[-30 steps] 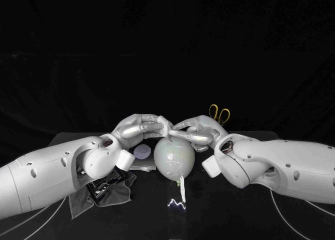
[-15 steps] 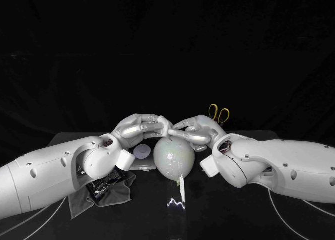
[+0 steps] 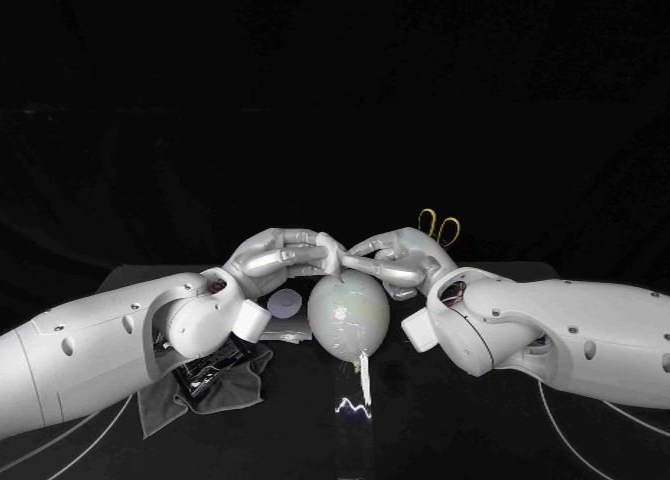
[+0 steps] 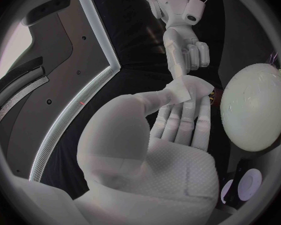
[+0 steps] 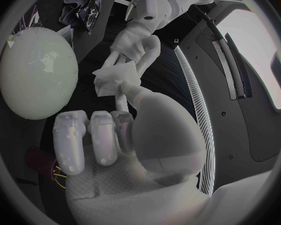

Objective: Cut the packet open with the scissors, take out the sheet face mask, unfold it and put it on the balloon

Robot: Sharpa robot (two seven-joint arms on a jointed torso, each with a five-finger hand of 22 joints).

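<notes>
I see the pale, egg-shaped balloon (image 3: 350, 315) lying on the black table (image 3: 422, 430). Its long side runs from 12 o'clock to 6 o'clock. The tied end points at 6 o'clock, toward the robot, and a thin white string (image 3: 361, 372) hangs off it. The small folded white sheet face mask (image 4: 189, 90) is up in the air at the balloon's 12 o'clock end, between the two hands and not touching the balloon. The left hand (image 3: 282, 256) pinches one side of it between thumb and fingertips, with its fingers held close together. The right hand (image 3: 400, 258) reaches in from the other side and pinches it with its thumb and one long finger, while its other fingers are curled in. Both arms bend in high over the table, so the hands meet in the middle. The scissors with yellow handles (image 3: 439, 228) are at 1 o'clock from the balloon, behind the right hand. A crumpled dark grey cloth (image 3: 227, 385) lies at 8 o'clock. A flat silvery piece (image 3: 285, 334) sits just beside the balloon at 9 o'clock, and I cannot tell if anything is inside it.
</notes>
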